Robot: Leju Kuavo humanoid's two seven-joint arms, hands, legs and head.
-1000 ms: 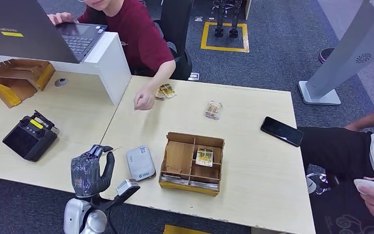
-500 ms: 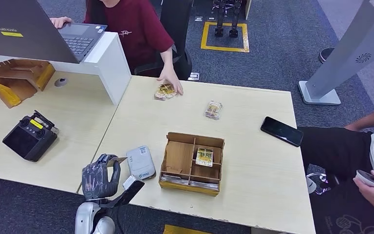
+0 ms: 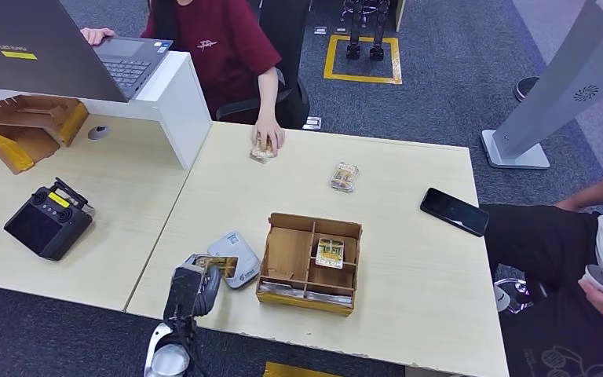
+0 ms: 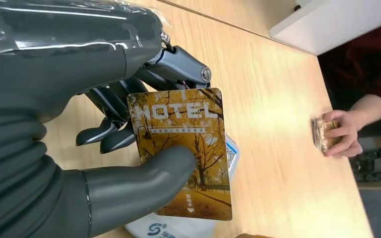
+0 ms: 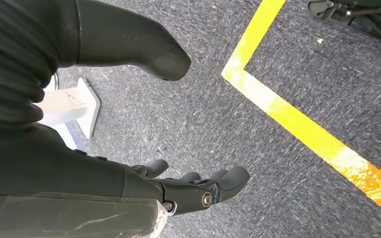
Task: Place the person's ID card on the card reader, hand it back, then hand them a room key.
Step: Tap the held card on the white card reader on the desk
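Pale wooden desk tops (image 3: pixel 408 259), two pushed together with a seam between them, sit on grey carpet marked with yellow tape. At the near edge, the robot's left hand (image 3: pixel 192 287) pinches a yellow autumn-tree card printed HOTEL (image 4: pixel 186 148) between thumb and fingers (image 4: pixel 106 139), holding it flat just above the white, rounded card reader (image 3: pixel 233 258); whether card and reader touch cannot be told. Right beside the reader stands a brown wooden divided tray (image 3: pixel 286 255) with one yellow card (image 3: pixel 330 252) lying in a small compartment.

Bare desk lies between the tray and the far edge, where a person in a dark red shirt (image 3: pixel 220 47) rests a hand (image 3: pixel 268 135) on a small stack of cards (image 3: pixel 262 152). One more wrapped card pack (image 3: pixel 345 177) lies well apart, mid-desk, and one black phone (image 3: pixel 454 210) lies near the right edge. One black handheld controller (image 3: pixel 47 220) sits on the left desk.

The right hand (image 5: pixel 198 188) hangs over the carpet, fingers apart, holding nothing.
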